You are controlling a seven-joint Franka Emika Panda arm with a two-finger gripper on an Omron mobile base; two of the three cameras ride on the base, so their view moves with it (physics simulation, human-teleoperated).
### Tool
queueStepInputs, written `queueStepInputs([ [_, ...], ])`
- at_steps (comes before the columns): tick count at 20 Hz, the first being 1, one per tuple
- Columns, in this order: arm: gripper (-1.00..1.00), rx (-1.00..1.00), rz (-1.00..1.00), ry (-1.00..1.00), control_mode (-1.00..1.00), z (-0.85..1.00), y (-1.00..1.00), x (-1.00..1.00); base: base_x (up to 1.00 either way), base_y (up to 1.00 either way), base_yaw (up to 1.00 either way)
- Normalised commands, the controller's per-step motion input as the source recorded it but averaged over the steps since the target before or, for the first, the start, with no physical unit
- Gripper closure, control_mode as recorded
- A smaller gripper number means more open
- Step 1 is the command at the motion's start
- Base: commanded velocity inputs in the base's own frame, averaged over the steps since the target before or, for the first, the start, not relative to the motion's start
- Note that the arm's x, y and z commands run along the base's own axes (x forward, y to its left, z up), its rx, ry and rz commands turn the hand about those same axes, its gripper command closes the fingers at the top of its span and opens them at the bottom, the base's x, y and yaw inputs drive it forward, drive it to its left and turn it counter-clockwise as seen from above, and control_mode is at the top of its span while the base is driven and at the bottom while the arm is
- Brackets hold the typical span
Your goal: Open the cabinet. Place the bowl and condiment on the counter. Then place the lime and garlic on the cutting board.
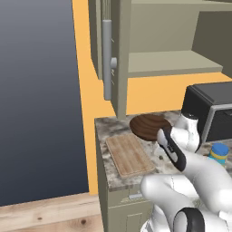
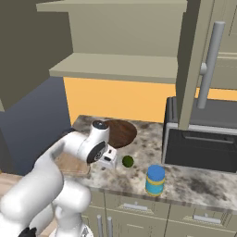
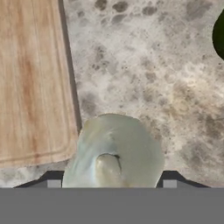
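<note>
hand view: gripper (image 3: 111,183) has its 2 tips snug on either side of the garlic (image 3: 114,151), clamped I'd say
garlic: low over the counter (image 3: 144,65), just beside the cutting board (image 3: 33,74), so probably headed there
lime (image 2: 127,161): on the counter, waiting

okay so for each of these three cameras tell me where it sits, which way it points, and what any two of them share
Left base view: behind the arm's left, facing the open cabinet, cutting board; arm lower right.
Right base view: behind its right, facing the counter, condiment; arm lower left.
Hand view: on the hand, looking down at garlic between the claw tips.
Both base views share the bowl.
</note>
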Motion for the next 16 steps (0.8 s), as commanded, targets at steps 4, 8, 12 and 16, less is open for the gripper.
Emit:
queueStepInputs([
  [4, 1.0, 0.03, 0.02, -0.08, -1.0, 0.02, 0.94, 0.17, 0.0, 0.0, 0.0],
  [8, 1.0, 0.04, 0.0, -0.1, -1.0, 0.03, 0.77, 0.42, 0.0, 0.0, 0.0],
  [12, 1.0, 0.01, 0.0, -0.03, -1.0, -0.01, 0.65, 0.47, 0.0, 0.0, 0.0],
  [16, 1.0, 0.0, 0.0, 0.0, -1.0, -0.27, 0.53, 0.71, 0.0, 0.0, 0.0],
])
